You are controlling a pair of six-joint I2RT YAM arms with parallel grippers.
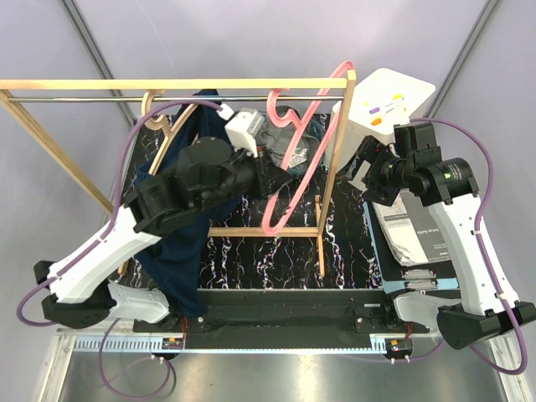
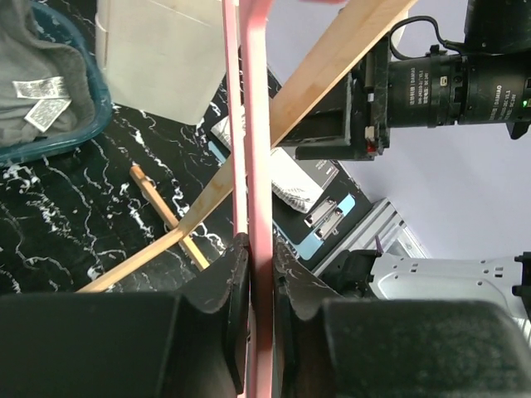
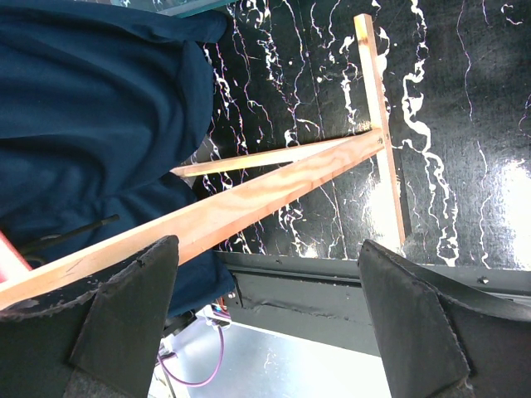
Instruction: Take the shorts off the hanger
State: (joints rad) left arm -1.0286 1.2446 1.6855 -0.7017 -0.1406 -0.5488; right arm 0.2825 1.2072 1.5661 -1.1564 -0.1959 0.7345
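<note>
Seen from above, dark navy blue fabric shorts hang on a curved wooden hanger at the left end of a light wooden clothes rack, under the left arm. Right of them, the left gripper is clamped on a bare pink plastic hanger, its long side running up through the jaws. Beyond, plain grey shorts with white labels lie in a teal basket. Far right, the right gripper is spread wide, holding nothing. The left arm looks nearer the navy pair.
</note>
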